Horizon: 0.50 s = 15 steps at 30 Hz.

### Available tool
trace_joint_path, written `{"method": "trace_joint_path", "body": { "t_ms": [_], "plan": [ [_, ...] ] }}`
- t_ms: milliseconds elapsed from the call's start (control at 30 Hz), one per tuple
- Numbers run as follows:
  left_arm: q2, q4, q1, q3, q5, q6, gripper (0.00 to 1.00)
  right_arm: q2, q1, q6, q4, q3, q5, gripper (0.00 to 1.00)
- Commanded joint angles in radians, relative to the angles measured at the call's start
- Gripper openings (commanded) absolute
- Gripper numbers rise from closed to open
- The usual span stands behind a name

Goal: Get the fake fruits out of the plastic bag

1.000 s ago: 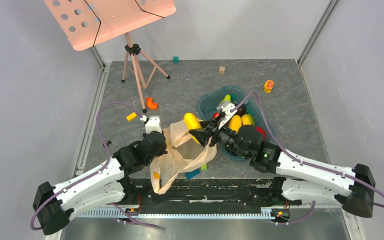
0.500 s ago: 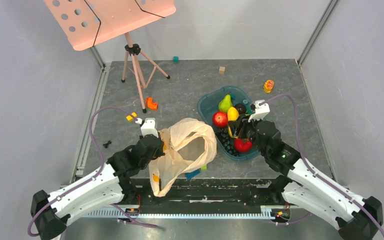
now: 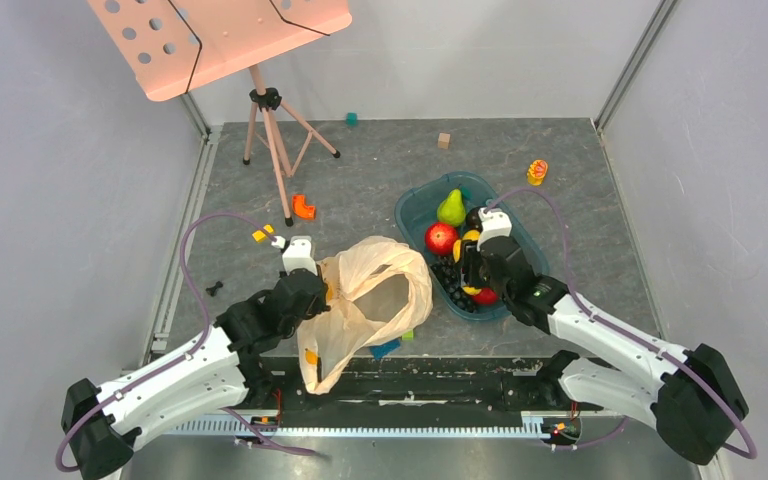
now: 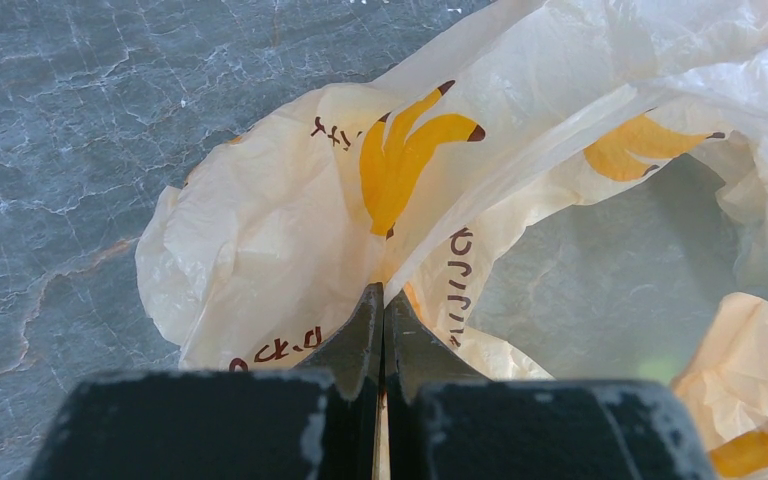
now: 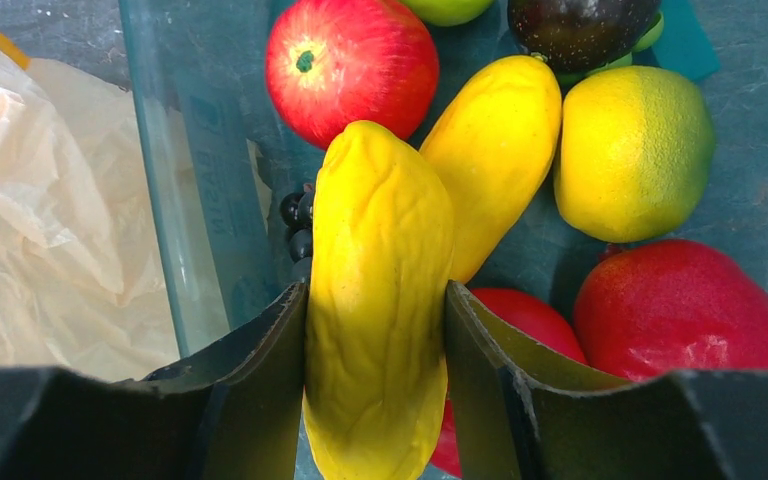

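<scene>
Two grippers are busy. The left gripper (image 4: 382,300) is pinched flat on a fold of the bag (image 4: 260,230), holding its mouth open on the surface (image 4: 60,100). The right gripper (image 5: 375,300) clamps a yellow piece (image 5: 380,200) across its narrow width. That piece's long axis runs straight out from the wrist, its far end over the tray (image 5: 175,200), beside a second yellow piece (image 5: 490,160), an apple (image 5: 350,65) and a lemon (image 5: 635,150) (the bag lies just outside the tray's left wall). Only the right arm is placed to release; letting go here should drop the piece among them, though it may roll.
</scene>
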Motion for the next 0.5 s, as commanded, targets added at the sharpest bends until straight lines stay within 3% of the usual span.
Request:
{"method": "trace_joint_path", "body": {
  "t_ms": [0,133,300,467],
  "plan": [
    [-0.005,0.010,0.005,0.010,-0.023,0.006,0.02,0.015,-0.004,-0.007,0.042,-0.015,0.048,0.45],
    [-0.003,0.015,0.005,0.009,-0.021,0.005,0.02,0.022,-0.005,-0.014,0.045,-0.018,0.055,0.55],
    [-0.002,0.021,0.005,0.007,-0.016,0.006,0.02,0.005,-0.005,-0.024,0.047,-0.013,0.053,0.75],
    [0.003,0.030,0.005,0.009,-0.004,0.010,0.02,-0.072,-0.005,-0.040,0.018,0.014,0.057,0.79]
  ]
}}
